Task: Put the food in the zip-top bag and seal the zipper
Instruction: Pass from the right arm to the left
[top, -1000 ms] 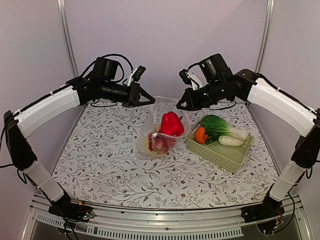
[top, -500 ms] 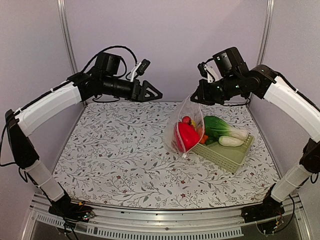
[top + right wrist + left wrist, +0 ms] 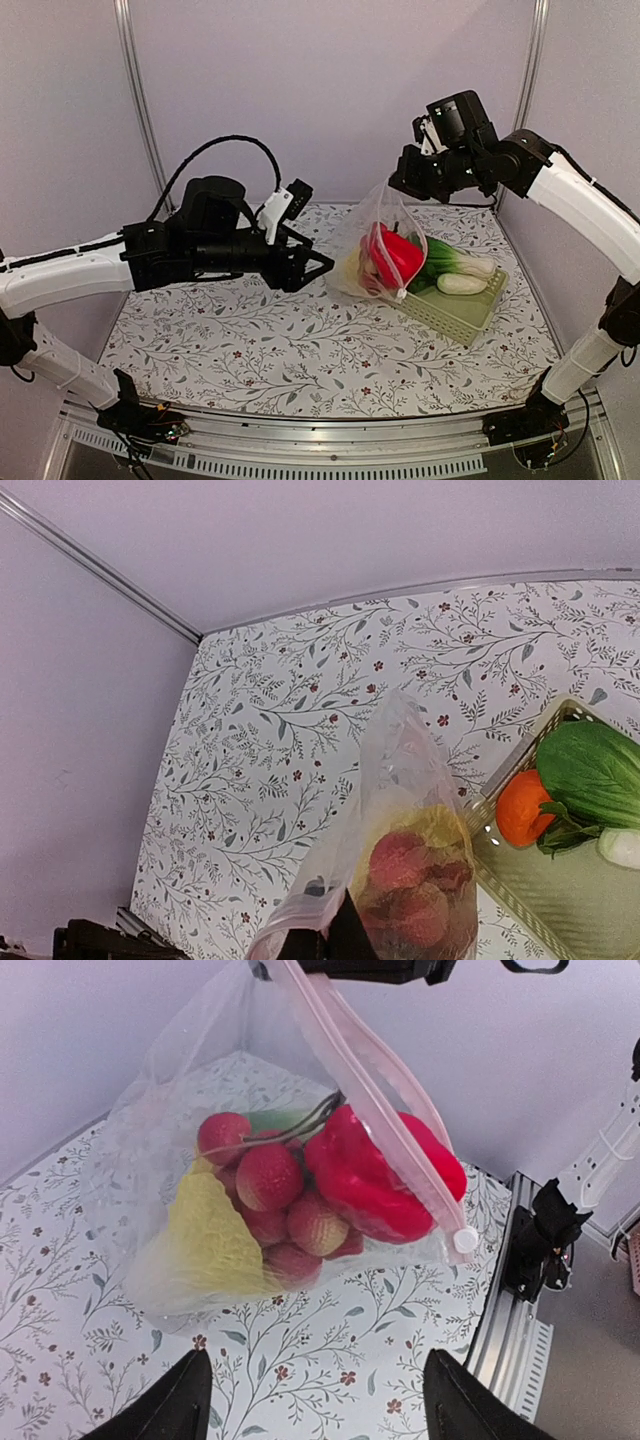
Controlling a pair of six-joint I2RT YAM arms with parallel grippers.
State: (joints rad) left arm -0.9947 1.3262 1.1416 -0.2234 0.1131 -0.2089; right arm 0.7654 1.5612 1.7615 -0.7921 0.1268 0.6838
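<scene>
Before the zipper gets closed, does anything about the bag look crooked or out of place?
Yes. The zip-top bag hangs from one corner pinched in the right fingers, so its zipper slants steeply instead of lying level, and the food inside sits bunched low down. An orange and a leafy green sit in the basket.

A bench [image 3: 250,340] with a white top printed with grey leafy sprigs and small red flowers. A pale green slotted basket [image 3: 445,312] sits on its right side, skewed to the edges. Plain lilac walls [image 3: 330,90] stand behind, with metal posts [image 3: 135,90] at the corners and a ridged metal rail [image 3: 330,440] along the near edge.
</scene>
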